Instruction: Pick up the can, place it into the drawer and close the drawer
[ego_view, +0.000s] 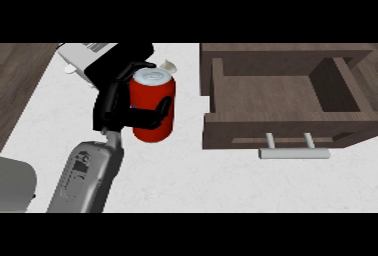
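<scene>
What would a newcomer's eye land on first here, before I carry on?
The bright red can stands out, upright left of centre against the white counter, with the black left robot hand curled round it. Next comes the open wooden drawer at right, its grey handle toward the view's lower edge.

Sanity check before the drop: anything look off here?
Nothing stands out. The left hand is curled round the red can, left of the open drawer; no spill shows.
</scene>
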